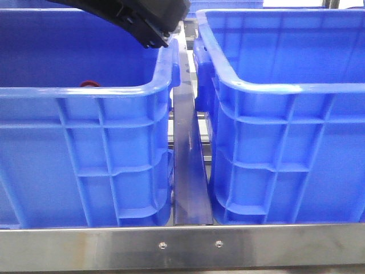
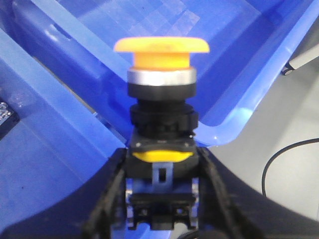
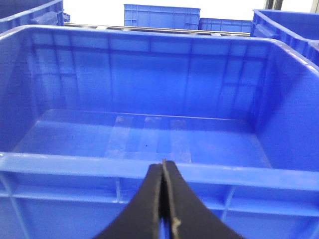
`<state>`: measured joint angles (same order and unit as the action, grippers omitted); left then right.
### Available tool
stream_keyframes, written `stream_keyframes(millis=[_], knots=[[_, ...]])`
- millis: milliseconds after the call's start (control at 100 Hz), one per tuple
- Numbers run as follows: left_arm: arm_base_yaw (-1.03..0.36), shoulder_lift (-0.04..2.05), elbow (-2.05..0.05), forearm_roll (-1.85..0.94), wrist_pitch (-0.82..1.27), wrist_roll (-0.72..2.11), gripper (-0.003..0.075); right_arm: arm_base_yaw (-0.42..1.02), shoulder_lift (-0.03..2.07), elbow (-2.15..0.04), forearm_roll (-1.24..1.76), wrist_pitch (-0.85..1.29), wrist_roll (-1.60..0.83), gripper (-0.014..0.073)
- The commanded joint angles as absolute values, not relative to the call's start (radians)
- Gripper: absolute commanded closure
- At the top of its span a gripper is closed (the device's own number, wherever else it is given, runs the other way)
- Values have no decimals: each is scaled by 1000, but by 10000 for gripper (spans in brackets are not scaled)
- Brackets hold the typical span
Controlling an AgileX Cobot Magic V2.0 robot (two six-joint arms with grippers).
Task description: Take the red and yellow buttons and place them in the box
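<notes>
My left gripper (image 2: 162, 155) is shut on the black body of the yellow button (image 2: 160, 47), whose orange-yellow cap and silver collar stand clear of the fingers. It hangs over the rims of the two blue boxes (image 2: 234, 124). In the front view the left arm (image 1: 142, 20) reaches over the right rim of the left box (image 1: 85, 94). The red button (image 1: 89, 84) peeps over that box's near rim, inside it. The right box (image 1: 285, 88) shows no button. My right gripper (image 3: 163, 167) is shut and empty, outside the near wall of a blue box (image 3: 75, 164) with a bare floor.
A steel rail (image 1: 188, 171) runs between the two boxes and a steel frame bar (image 1: 188, 245) crosses the front. More blue crates (image 3: 162, 15) stand further back. A black cable (image 2: 284, 154) lies on the grey floor beyond the boxes.
</notes>
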<state>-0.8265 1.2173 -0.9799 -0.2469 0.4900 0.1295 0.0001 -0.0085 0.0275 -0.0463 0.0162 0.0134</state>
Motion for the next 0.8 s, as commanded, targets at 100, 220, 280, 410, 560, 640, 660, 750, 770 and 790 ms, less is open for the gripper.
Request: stream_keyframes(millis=[100,220,280,410,560,640,660,750,770,790], knots=[[-837,1192,-1009,-266,428,133,545,-4,-31,32,-53,-83,15,686],[-837,1192,-1009,-266,428,133,545,-4,-31,15,-53,-93,15,686],[-837,1192,-1009,-266,428,133,545,-4,-31,-12,-53,-71,15,686],[-837,1192,-1009,-266,428,133,545,-4,-30,-106,-53,77,15,686],[-837,1192,-1009,-266,428,133,545,-4,-7,-247,-53,326,15,686],[-837,1192,-1009,-266,428,133,545,-4,28,-323,-53,437,15,686],[-837,1192,-1009,-266,428,133,545,-4,40,-341,-53,463,15,686],[-837,1192,-1009,-266,428,133,545,-4,98,-411,-53,545,15,686],[-837,1192,-1009,-266,428,133,545,-4,109,-421,-53,559,15,686],[-837,1192,-1009,-266,428,133,545,-4,125,-436,-53,573,15,686]])
